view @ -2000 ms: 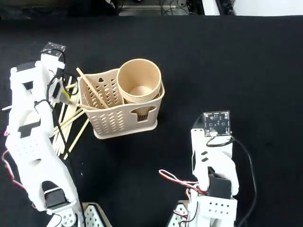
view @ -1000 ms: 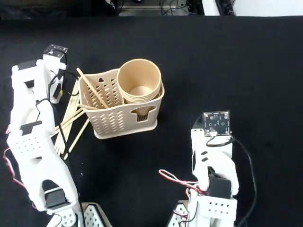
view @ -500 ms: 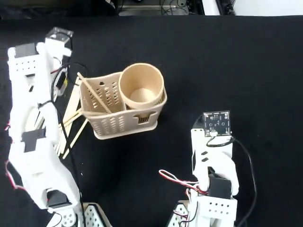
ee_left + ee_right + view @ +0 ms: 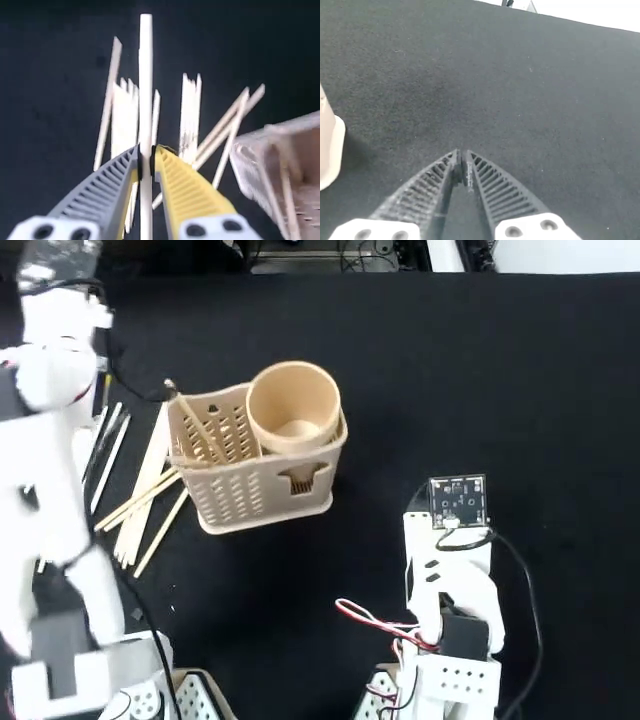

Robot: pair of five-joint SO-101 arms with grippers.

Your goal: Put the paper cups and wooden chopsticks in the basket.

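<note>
Your left arm (image 4: 45,440) has swung up and away from the table since half a second ago, when it was bent low beside the basket (image 4: 262,502). It now stands tall at the table's left edge. It did not come up empty: the left gripper (image 4: 146,156) is pinched almost shut on one wooden chopstick (image 4: 145,70), which runs straight through between the jaws and reaches well past their tips. Below it, the loose chopsticks (image 4: 190,117) lie fanned on the black table (image 4: 520,370), right beside the basket's left wall. The basket shifted a little during the lift and now sits square again. A few sticks already lean in its left compartment, and the paper cups (image 4: 293,408) are stacked in its right one. So the cups look done, and what remains is the sticks, apparently one grasp at a time. I'd judge your next job is to carry this stick over the left compartment, tip it downward and release. Mind the rim, since a long stick held at one end can catch on it. Your right gripper (image 4: 461,162) sits closed on nothing, low over bare table, apart from the basket.
</note>
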